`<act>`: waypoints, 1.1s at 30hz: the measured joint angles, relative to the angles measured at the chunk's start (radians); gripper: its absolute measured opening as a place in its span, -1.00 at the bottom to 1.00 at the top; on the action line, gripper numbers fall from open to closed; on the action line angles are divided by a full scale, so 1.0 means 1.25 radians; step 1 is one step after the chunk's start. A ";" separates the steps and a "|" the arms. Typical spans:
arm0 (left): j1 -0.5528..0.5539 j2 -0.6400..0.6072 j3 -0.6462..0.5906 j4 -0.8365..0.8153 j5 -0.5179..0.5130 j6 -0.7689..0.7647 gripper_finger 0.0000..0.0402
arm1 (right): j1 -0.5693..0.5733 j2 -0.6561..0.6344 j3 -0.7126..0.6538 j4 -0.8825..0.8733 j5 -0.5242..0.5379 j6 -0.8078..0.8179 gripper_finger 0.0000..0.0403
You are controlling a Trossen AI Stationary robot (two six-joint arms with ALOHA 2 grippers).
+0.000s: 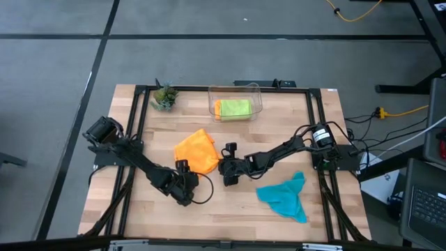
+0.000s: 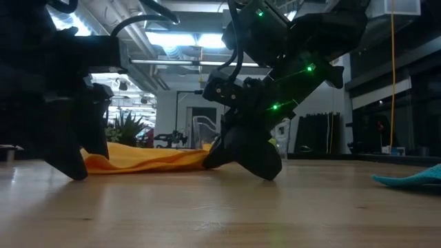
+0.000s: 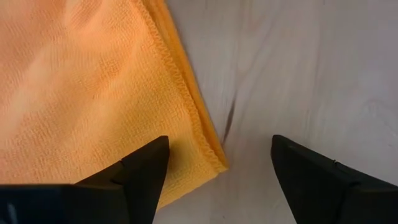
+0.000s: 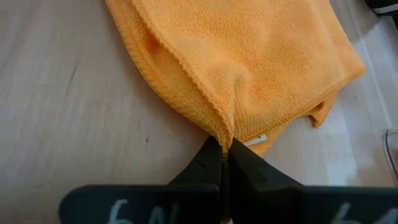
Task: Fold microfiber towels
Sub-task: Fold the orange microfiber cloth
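An orange towel (image 1: 196, 151) lies folded over on the table's middle. My right gripper (image 4: 225, 149) is shut on its right side. My left gripper (image 3: 219, 146) stands open and low over the towel's near corner (image 3: 211, 163). One of its fingers (image 3: 146, 171) is over the cloth and the other (image 3: 305, 171) over bare wood. A teal towel (image 1: 284, 195) lies crumpled at the near right. A lime green towel (image 1: 235, 107) rests on an orange one inside the clear bin (image 1: 256, 89) at the far middle. My right gripper pinches a gathered ridge of the orange towel's edge (image 4: 229, 127) between its two fingers, with what looks like several layers. The fingers slant down from the table's right. The cloth puckers up at the pinch, and the rest lies slack on the table. My left gripper: whether its finger touches the cloth, I cannot tell.
A small potted plant (image 1: 164, 96) stands at the far left, beside the bin. Bare wood lies between the orange towel and the teal one and along the near edge. A black frame rail (image 1: 313, 125) borders the tabletop.
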 joint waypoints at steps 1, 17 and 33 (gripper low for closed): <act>0.002 0.000 0.000 -0.006 0.003 -0.003 0.34 | 0.000 0.000 0.000 0.000 0.000 0.000 -0.97; 0.021 0.002 -0.002 -0.021 0.025 0.007 -0.22 | 0.000 0.000 0.000 -0.001 -0.032 0.001 -0.96; 0.021 0.001 -0.004 -0.036 -0.018 -0.047 -0.99 | 0.000 -0.026 0.000 -0.028 -0.093 0.026 -0.96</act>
